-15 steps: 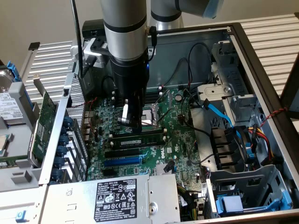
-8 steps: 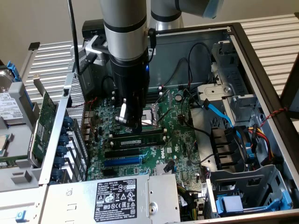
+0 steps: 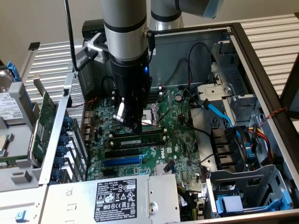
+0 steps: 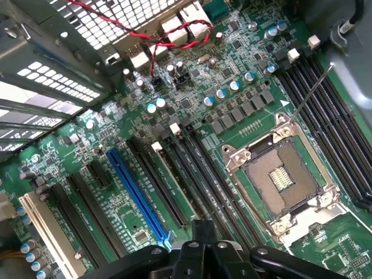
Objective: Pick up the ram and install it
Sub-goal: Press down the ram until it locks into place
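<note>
Now the closed claw (image 3: 134, 125) is above the board, the ram (image 3: 140, 138) lying in its motherboard (image 3: 177, 140) slot; seating step, calling for even downward pressure.

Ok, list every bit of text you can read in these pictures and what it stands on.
"DELL": white print on the motherboard, by the slots.
"DELL": logo on the black sticker on the power supply cover; its smaller lines and symbols are too small to read.
Hard drive label, exterior view's left: too blurred.
Ram label and board markings in the wrist view: unreadable.

Motherboard (image 4: 192, 116) (blue slot (image 4: 136, 195)), empty socket (image 4: 285, 177)
</note>
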`<action>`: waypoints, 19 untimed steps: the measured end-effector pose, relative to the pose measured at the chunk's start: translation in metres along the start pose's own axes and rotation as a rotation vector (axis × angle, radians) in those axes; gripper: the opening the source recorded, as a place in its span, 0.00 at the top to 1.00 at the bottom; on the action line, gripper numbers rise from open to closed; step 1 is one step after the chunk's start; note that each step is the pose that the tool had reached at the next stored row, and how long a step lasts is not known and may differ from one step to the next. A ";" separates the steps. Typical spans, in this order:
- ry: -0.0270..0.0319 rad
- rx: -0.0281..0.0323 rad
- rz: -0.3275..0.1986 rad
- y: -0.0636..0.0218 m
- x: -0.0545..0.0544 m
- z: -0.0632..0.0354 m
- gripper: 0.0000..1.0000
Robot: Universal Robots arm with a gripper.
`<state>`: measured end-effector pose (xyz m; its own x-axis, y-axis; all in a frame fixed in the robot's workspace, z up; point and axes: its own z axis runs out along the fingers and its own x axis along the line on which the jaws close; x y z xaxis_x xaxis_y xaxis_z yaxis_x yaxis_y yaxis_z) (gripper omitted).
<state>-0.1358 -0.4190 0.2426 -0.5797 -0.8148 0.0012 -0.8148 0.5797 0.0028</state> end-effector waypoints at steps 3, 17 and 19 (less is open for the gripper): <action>0.0004 -0.0008 0.035 0.0000 0.000 0.0000 0.89; 0.0055 0.0002 0.168 0.0000 0.000 -0.0110 0.89; 0.0066 0.0007 0.190 0.0000 0.000 -0.0113 0.89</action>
<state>-0.1358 -0.4190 0.2539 -0.7234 -0.6904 0.0082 -0.6904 0.7234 0.0012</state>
